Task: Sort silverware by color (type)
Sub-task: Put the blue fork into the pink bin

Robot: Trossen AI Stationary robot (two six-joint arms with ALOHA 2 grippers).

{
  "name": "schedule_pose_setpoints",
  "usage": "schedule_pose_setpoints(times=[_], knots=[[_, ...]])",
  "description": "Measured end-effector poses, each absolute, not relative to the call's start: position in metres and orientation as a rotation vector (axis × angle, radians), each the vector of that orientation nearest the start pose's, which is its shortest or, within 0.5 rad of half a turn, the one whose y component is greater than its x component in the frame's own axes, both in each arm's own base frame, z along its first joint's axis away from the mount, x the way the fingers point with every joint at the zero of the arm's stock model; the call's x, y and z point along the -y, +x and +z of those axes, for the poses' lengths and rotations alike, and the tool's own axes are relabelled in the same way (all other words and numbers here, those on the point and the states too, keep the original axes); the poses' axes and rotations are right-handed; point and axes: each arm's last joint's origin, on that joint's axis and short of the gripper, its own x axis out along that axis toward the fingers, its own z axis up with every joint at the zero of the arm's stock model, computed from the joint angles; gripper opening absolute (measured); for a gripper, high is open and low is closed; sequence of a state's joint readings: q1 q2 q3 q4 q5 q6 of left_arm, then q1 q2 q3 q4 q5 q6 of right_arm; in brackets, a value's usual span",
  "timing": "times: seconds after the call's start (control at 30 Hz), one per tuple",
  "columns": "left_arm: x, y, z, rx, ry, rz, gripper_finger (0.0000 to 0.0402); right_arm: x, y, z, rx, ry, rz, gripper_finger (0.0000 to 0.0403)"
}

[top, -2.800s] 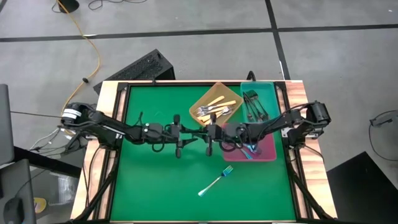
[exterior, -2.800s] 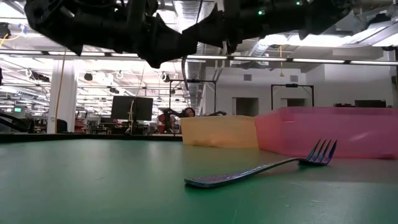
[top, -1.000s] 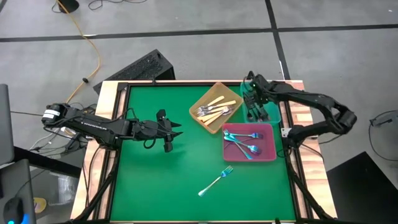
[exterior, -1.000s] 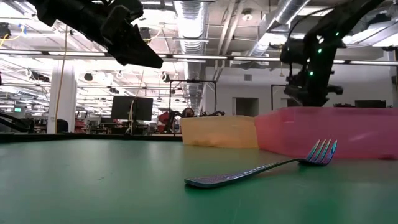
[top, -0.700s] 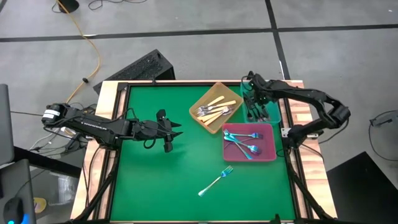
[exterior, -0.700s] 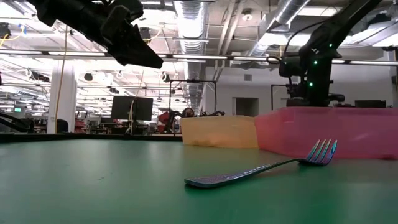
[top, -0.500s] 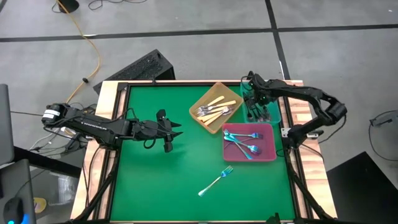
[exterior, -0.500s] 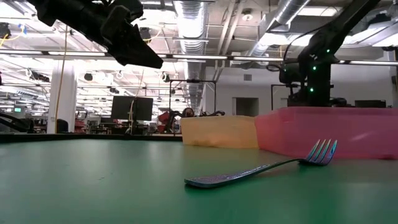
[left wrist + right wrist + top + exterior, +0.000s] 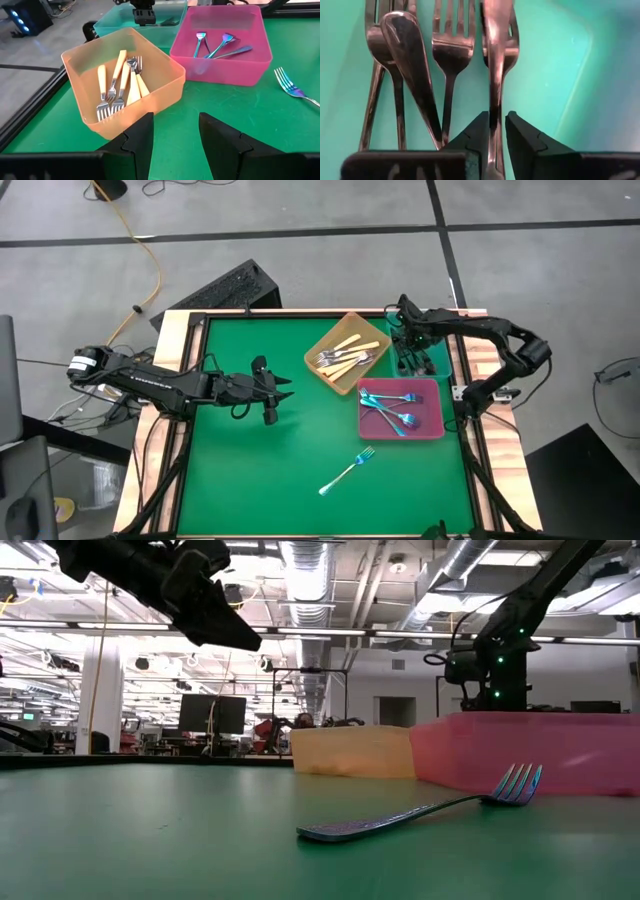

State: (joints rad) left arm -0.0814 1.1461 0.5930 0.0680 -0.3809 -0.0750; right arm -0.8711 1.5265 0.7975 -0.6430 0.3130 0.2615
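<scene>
Now my right claw (image 9: 492,131) sits low in the teal rectangular plastic tray (image 9: 560,65), fingers narrowly parted around a dark metal fork (image 9: 493,60), releasing it among its kind. My left claw (image 9: 175,135) waits partly open and empty.

Table (image 9: 240,470): green mat.
Orange tray (image 9: 347,352): mat's far edge.
Teal tray (image 9: 430,340): beside orange tray.
Pink tray (image 9: 430,405): touching orange tray's near corner.
Blue fork (image 9: 346,471): nearer than pink tray.

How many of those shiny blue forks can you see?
4. Three blue forks lie in the pink tray. The fourth lies loose on the green table in front of that tray. None seem hidden.
</scene>
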Motion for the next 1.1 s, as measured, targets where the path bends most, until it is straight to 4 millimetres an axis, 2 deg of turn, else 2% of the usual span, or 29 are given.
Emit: schedule_pose_setpoints(times=[0.37,0.5,0.57,0.77,0.87,1.1], knots=[[0.008,0.235,0.222,-0.466,0.039,0.311,0.0142,0.198,0.155,0.156,-1.251,0.585,-1.168,0.0091],[0.008,0.235,0.222,-0.464,0.022,0.311,0.0142,0.195,0.155,0.165,-1.235,0.551,-1.084,0.0092],[0.009,0.235,0.222,-0.464,0.018,0.306,0.0142,0.193,0.156,0.178,-1.194,0.540,-1.035,0.0092],[0.009,0.235,0.222,-0.458,-0.012,0.312,0.0142,0.177,0.151,0.237,-0.948,0.493,-0.985,0.0092],[0.009,0.235,0.223,-0.441,-0.075,0.325,0.0142,0.162,0.146,0.266,-0.808,0.462,-0.923,0.0092],[0.020,0.239,0.230,-0.362,-0.206,0.179,0.0142,0.118,0.137,0.305,-0.587,0.415,-0.654,0.0092]])
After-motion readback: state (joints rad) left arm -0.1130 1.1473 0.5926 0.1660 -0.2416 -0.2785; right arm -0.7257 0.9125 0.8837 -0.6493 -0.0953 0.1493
